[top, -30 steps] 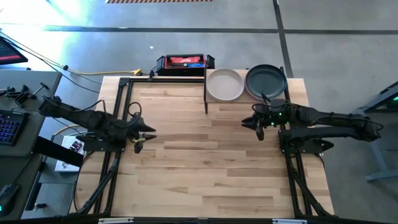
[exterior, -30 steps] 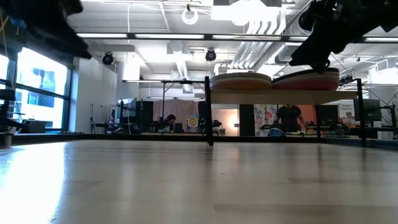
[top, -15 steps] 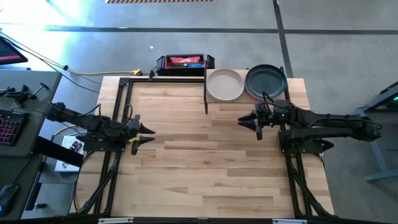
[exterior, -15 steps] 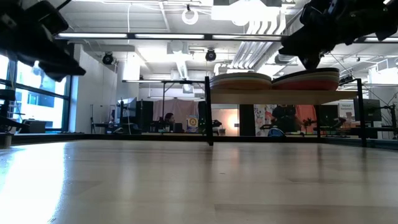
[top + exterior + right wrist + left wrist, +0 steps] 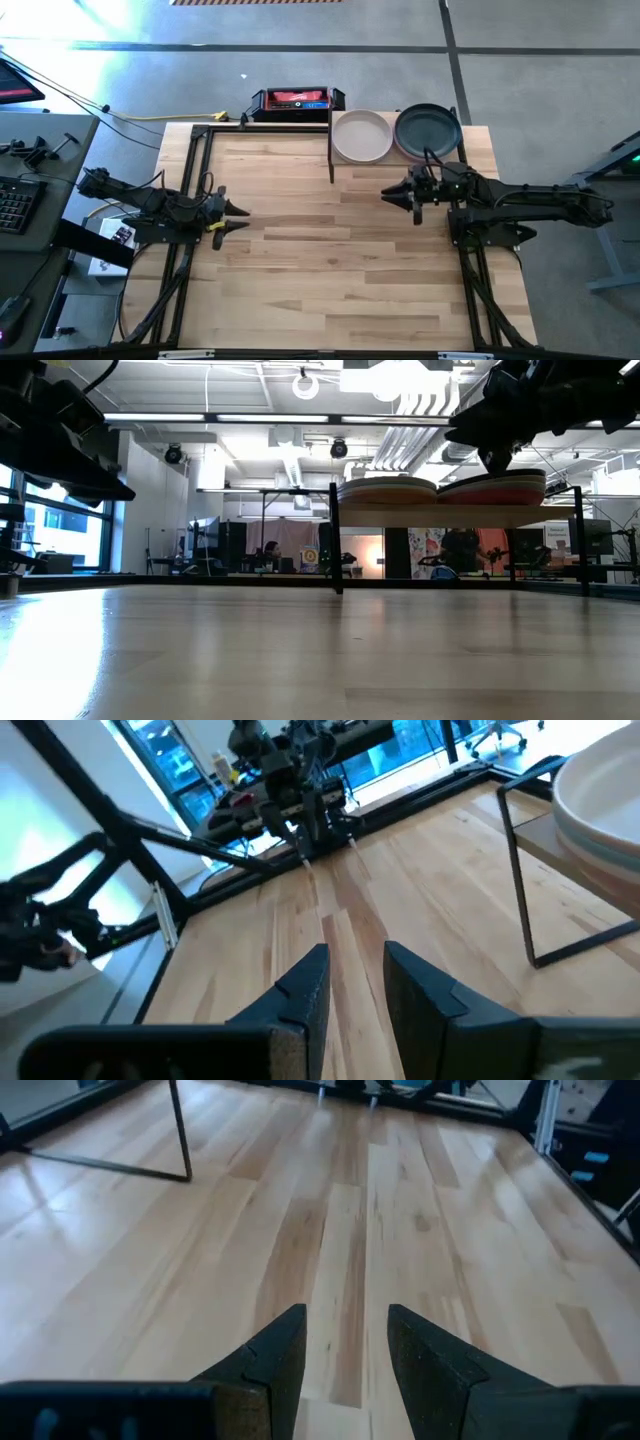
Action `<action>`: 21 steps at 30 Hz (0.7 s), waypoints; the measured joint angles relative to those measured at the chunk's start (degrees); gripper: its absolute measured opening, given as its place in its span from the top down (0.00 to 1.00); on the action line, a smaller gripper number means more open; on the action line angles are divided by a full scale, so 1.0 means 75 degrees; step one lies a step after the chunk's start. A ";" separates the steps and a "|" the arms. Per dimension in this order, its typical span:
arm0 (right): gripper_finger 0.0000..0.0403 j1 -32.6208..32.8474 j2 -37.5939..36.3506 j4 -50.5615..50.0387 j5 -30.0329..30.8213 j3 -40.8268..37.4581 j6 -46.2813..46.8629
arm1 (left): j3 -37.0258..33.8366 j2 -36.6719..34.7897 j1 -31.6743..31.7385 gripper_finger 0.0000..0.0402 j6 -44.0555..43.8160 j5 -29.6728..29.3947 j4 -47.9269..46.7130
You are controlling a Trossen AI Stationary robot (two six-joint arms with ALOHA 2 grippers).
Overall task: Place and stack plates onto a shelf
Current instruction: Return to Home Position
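Shelf (image 5: 440, 516) plates (image 5: 362, 136), apart from right fingers (image 5: 300, 1000).

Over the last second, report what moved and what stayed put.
The left gripper barely shifted across the table, its arm sinking lower. The right gripper eased slightly toward the table's middle. Both are open and empty; nothing was gripped or released. The two stacks on the shelf, topped by the cream plate and the dark slate plate, stayed put.

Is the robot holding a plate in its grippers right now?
No. The left gripper and right gripper are both open and empty; nothing is held.
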 joint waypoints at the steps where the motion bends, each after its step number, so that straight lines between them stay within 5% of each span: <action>1: 0.81 0.0000 0.0000 -0.0016 -0.0025 0.0000 -0.0149 | 0.0001 0.0002 0.0000 0.67 -0.0108 -0.0004 0.0000; 9: 0.81 -0.0222 -0.0359 -0.1322 -0.0043 0.0000 -0.1010 | 0.0002 0.0000 -0.0003 0.67 0.0241 -0.0004 0.0003; 21: 0.81 -0.0513 -0.2980 -0.3404 0.0758 -0.0290 -0.1516 | 0.0003 0.0003 -0.0003 0.67 0.0840 0.0000 0.0001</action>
